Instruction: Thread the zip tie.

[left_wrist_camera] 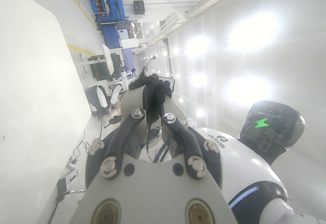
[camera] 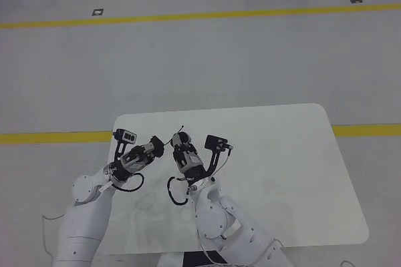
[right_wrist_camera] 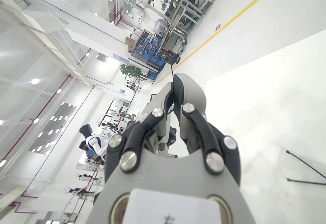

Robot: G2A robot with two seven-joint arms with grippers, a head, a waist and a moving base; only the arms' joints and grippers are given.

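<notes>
Above the bench (camera: 287, 173), left pincer (left_wrist_camera: 152, 86) closed on a dark strand, apparently the zip tie (right_wrist_camera: 173, 74); right pincer (camera: 180, 140) just beside it, clamped on the strap, end poking out beyond. Threading judged unfinished: no closed loop seen. Head and slot hard to make out.

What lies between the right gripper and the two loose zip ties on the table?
Nothing: in the right wrist view, only bare white table separates the right gripper, shut on a zip tie, from the loose zip ties.
</notes>
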